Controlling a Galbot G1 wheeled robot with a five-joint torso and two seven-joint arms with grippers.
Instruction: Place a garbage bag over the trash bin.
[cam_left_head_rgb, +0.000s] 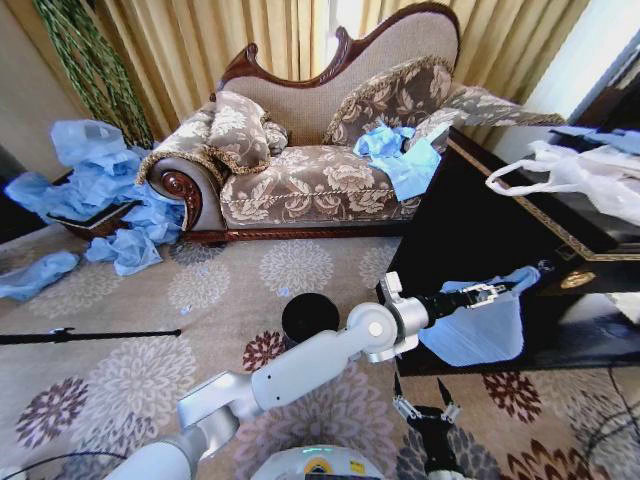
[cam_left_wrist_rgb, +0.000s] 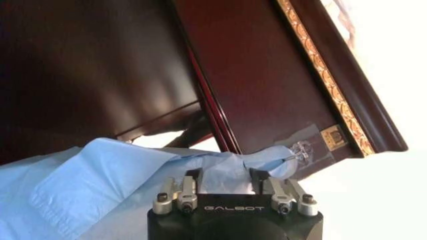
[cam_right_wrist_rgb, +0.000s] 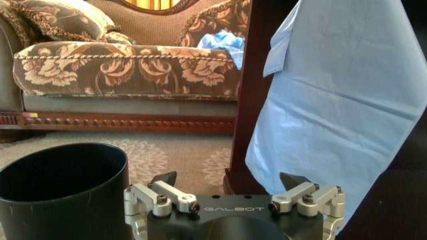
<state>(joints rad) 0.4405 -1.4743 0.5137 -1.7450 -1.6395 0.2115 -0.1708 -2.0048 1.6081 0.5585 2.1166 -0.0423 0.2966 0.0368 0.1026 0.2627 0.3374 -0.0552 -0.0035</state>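
Observation:
The garbage bag (cam_left_head_rgb: 474, 333), light blue and thin, hangs flat against the front of a dark wooden cabinet (cam_left_head_rgb: 470, 215). My left gripper (cam_left_head_rgb: 492, 293) is closing on its top edge; in the left wrist view the blue plastic (cam_left_wrist_rgb: 100, 190) bunches between that gripper's (cam_left_wrist_rgb: 225, 181) fingers. The trash bin (cam_left_head_rgb: 310, 318), small, round and black, stands upright on the carpet to the left of the bag, behind my left forearm. My right gripper (cam_left_head_rgb: 425, 404) is low near the carpet, open, below the bag. Its wrist view puts the right gripper (cam_right_wrist_rgb: 228, 181) between the bin (cam_right_wrist_rgb: 60, 192) and the hanging bag (cam_right_wrist_rgb: 340, 110).
A patterned sofa (cam_left_head_rgb: 300, 185) stands behind, with crumpled blue bags (cam_left_head_rgb: 395, 150) on its seat. More blue bags (cam_left_head_rgb: 95, 190) are heaped at the left. A white handled bag (cam_left_head_rgb: 580, 175) lies on the cabinet top. A black rod (cam_left_head_rgb: 90, 335) lies on the carpet at left.

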